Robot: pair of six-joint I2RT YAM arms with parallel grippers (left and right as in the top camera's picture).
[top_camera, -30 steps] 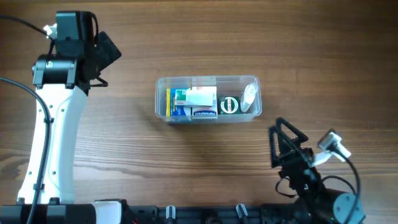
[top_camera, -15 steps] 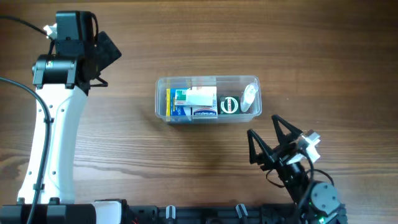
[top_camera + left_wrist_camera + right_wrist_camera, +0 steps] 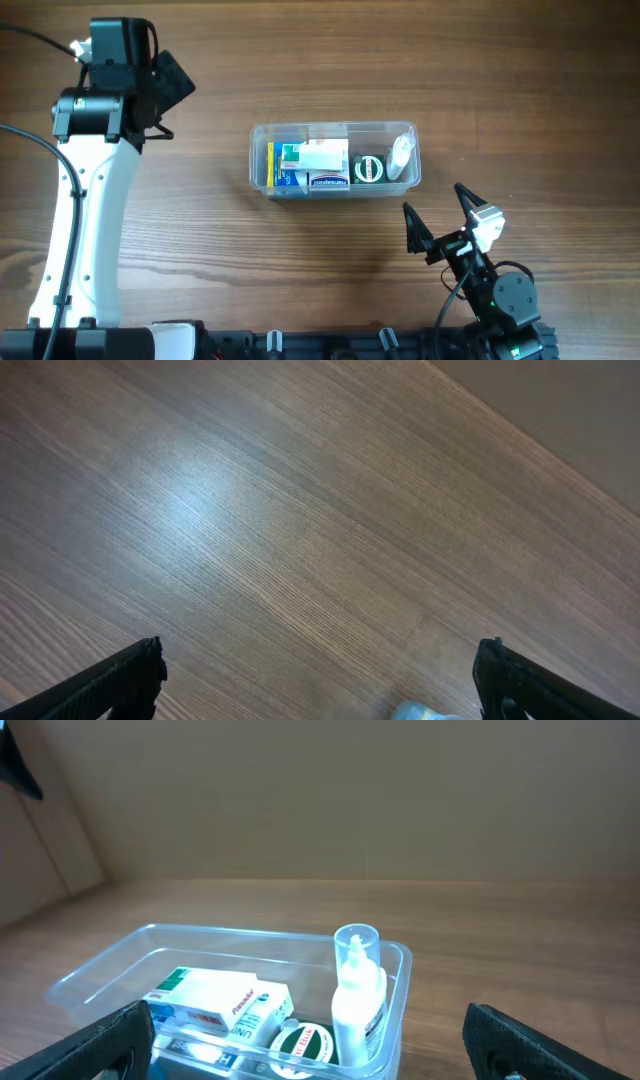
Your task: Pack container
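Note:
The clear plastic container [image 3: 262, 160] sits mid-table and holds small boxes [image 3: 318, 162], a round green tin [image 3: 370, 169] and a small white bottle [image 3: 400, 158]. It also shows in the right wrist view [image 3: 100, 970], with the bottle [image 3: 356, 995] upright at its right end. My right gripper [image 3: 438, 222] is open and empty, near the front edge, just right of and in front of the container. My left gripper [image 3: 165, 85] is open and empty, at the far left over bare wood; its view shows its fingertips [image 3: 318, 675].
The table is brown wood grain [image 3: 520, 90]. The left arm's white link [image 3: 75, 230] runs down the left side. A wall rises behind the table in the right wrist view [image 3: 400, 790]. A pale blue blur [image 3: 425, 712] shows at the bottom of the left wrist view.
My right gripper has swung left and turned, from the right front corner to just below the container's right end, staying open. The left arm and container have not moved.

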